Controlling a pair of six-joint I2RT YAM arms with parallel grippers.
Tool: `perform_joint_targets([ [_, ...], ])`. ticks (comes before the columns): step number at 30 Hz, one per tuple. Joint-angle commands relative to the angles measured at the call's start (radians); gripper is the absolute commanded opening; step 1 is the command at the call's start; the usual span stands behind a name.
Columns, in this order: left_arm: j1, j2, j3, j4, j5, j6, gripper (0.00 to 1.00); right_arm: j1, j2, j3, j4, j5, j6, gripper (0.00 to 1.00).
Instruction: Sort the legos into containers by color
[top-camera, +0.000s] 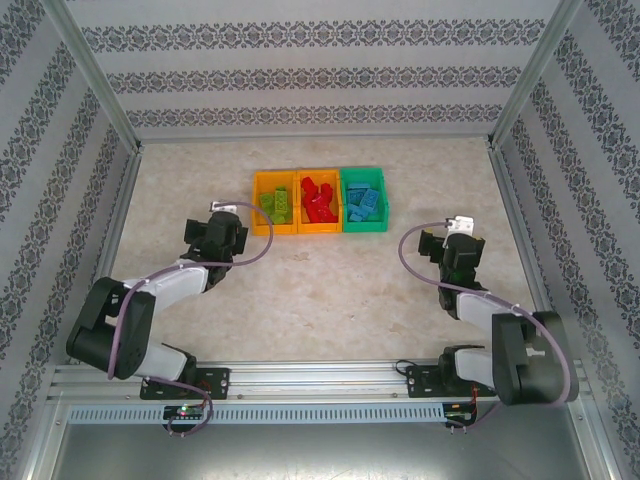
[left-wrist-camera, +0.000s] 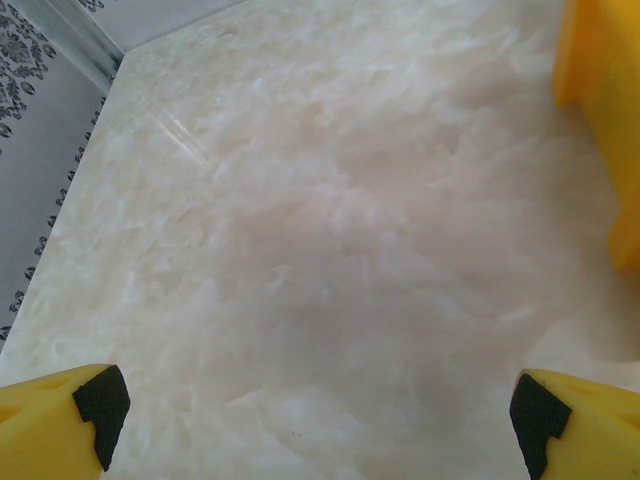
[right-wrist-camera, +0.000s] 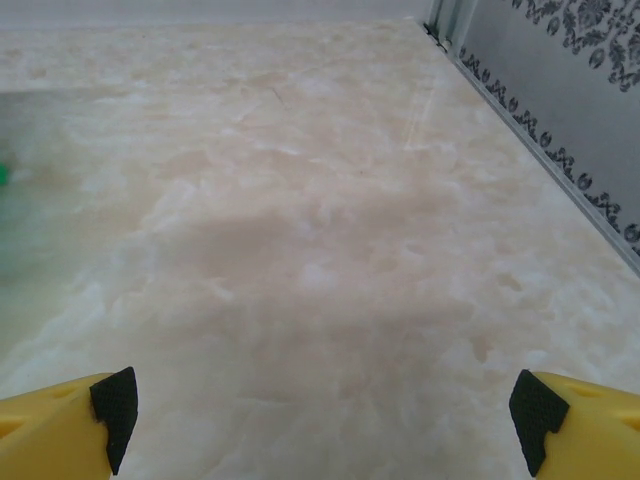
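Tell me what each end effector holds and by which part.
Nothing held: the left end effector and right end effector both stand open above the pale marbled tabletop.

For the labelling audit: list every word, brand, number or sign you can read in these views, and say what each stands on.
No text can be read in any view.
Patterned wall panels: ornament only, no letters.
Row of three plastic bins, two orange and one green: no label visible.
Small red, blue and lime green studded plastic bricks: any marks on the studs are too small to read.
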Motion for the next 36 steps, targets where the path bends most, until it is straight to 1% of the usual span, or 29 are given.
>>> perform_joint_targets([
  [1,0.053,0.040,-0.032,0.293,0.096,0.090,1.00,-0.015,0.056,0.046,0.145,-0.096,0.007,0.98],
  [2,0.072,0.050,-0.021,0.266,0.129,0.071,0.99,-0.017,0.093,0.042,0.189,-0.113,0.009,0.98],
  [3,0.099,0.054,-0.013,0.242,0.188,0.060,1.00,-0.018,0.139,0.037,0.245,-0.131,0.007,0.98],
  [4,0.120,0.053,-0.024,0.251,0.231,0.045,1.00,-0.017,0.182,0.035,0.297,-0.143,0.005,0.98],
  [5,0.139,0.049,-0.051,0.285,0.264,0.032,1.00,-0.017,0.215,0.044,0.308,-0.163,-0.001,0.98],
  [7,0.193,0.040,-0.148,0.436,0.344,-0.007,1.00,-0.015,0.245,0.097,0.264,-0.225,-0.032,0.98],
  [8,0.215,0.045,-0.194,0.512,0.370,-0.026,1.00,-0.013,0.235,0.103,0.239,-0.226,-0.035,0.98],
  [9,0.235,0.066,-0.231,0.611,0.389,-0.044,1.00,-0.014,0.237,0.091,0.261,-0.222,-0.032,0.98],
  [10,0.242,0.089,-0.242,0.652,0.393,-0.054,1.00,-0.014,0.240,0.080,0.292,-0.216,-0.030,0.98],
  [12,0.247,0.134,-0.198,0.614,0.427,-0.041,0.99,-0.014,0.239,0.092,0.268,-0.231,-0.035,0.98],
  [13,0.273,0.118,-0.173,0.532,0.476,-0.060,0.99,-0.013,0.247,0.112,0.239,-0.249,-0.042,0.98],
  [14,0.288,0.127,-0.167,0.535,0.497,-0.068,0.99,-0.013,0.242,0.117,0.222,-0.251,-0.042,0.98],
  [36,0.293,0.125,-0.165,0.528,0.505,-0.071,0.99,-0.011,0.242,0.112,0.232,-0.242,-0.043,0.98],
])
